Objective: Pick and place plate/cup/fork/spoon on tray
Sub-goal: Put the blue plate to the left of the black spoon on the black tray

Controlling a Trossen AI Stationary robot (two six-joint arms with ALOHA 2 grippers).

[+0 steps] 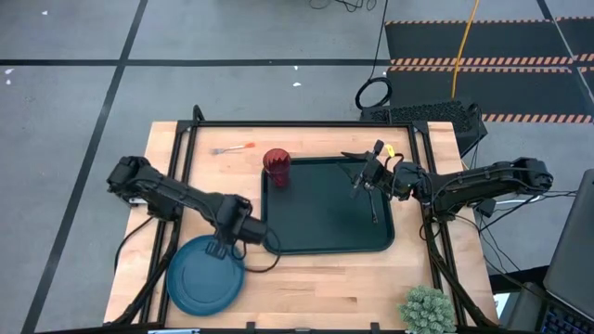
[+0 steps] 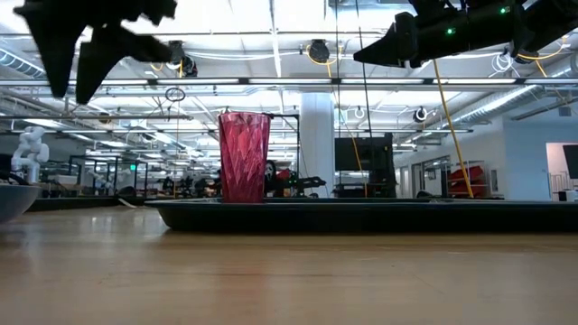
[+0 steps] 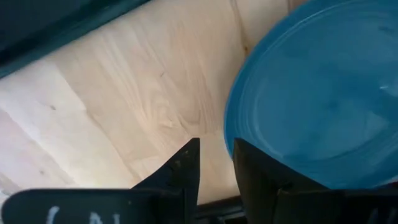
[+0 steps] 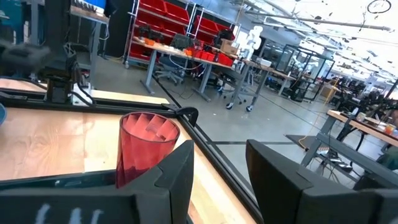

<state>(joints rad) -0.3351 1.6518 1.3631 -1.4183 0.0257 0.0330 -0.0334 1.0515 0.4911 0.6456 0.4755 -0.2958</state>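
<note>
The blue plate point(image 1: 206, 272) lies flat on the table near its left front; its rim also shows in the left wrist view point(image 3: 311, 93). My left gripper point(image 1: 223, 246) hangs above the plate's far rim, fingers a little apart and empty, well above the table in the low view point(image 2: 72, 86). The red cup point(image 1: 277, 167) stands upright in the far left corner of the dark tray point(image 1: 306, 243). A thin dark spoon point(image 1: 374, 210) lies on the tray's right part. The orange-handled fork point(image 1: 232, 148) lies on the table beyond the tray. My right gripper point(image 1: 360, 183) is open and empty above the tray's far right.
A black frame rail point(image 1: 306, 123) runs along the table's far edge and down both sides. A small green plant point(image 1: 427, 309) stands at the near right corner. Bare wood lies between the tray and the near edge.
</note>
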